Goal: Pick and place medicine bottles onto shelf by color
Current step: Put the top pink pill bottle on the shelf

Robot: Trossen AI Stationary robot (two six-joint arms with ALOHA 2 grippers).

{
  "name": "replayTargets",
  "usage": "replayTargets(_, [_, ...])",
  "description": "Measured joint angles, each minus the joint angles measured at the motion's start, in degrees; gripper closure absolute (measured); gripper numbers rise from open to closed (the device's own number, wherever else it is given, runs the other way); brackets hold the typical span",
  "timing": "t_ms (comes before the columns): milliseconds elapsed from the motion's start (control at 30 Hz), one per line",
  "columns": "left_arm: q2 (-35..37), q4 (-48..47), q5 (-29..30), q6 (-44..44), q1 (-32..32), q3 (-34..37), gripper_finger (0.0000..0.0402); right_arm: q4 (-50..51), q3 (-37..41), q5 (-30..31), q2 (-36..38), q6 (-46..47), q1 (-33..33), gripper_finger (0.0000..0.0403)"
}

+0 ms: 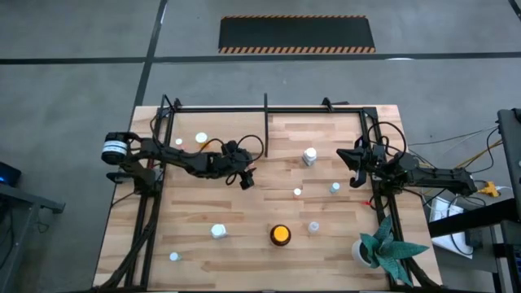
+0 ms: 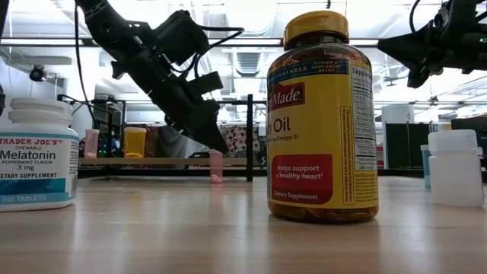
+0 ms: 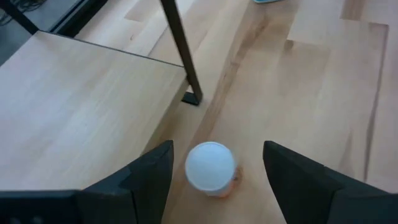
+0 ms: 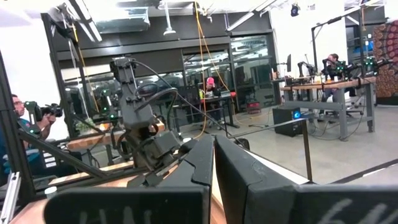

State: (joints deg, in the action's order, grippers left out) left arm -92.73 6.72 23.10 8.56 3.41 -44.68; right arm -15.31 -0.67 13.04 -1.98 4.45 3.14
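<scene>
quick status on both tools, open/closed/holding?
Left tool: open, straddling a white-capped bottle, not gripping.
Right tool: closed, empty.

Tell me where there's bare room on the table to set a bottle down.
Free: the wooden shelf board between the white-capped bottle and black divider post; also the table's front-left, near the small white bottle. Crowded: the right half, around the amber jar.

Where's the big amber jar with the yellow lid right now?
In the high view the amber jar stands near the table's front edge, about mid-width, between a white bottle and a small pale bottle.
</scene>
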Motion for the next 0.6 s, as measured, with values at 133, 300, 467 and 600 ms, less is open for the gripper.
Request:
replayTargets(133, [0.0,0.2,0.0,0.1,0.0,0.0,0.0171,0.0,0.0,0.0,0.0,0.0,0.0,0.0394])
replayTargets(300, [0.0,0.0,0.0,0.1,0.0,0.0,0.0171,0.0,0.0,0.0,0.0,0.0,0.0,0.0394])
replayTargets(467, [0.0,-0.2,0.0,0.0,0.0,0.0,0.0171,0.0,0.0,0.0,0.0,0.0,0.0,0.0394])
replayTargets(600, [0.0,-0.3,-0.1,-0.1,0.0,0.0,0.0171,0.0,0.0,0.0,0.0,0.0,0.0,0.0394])
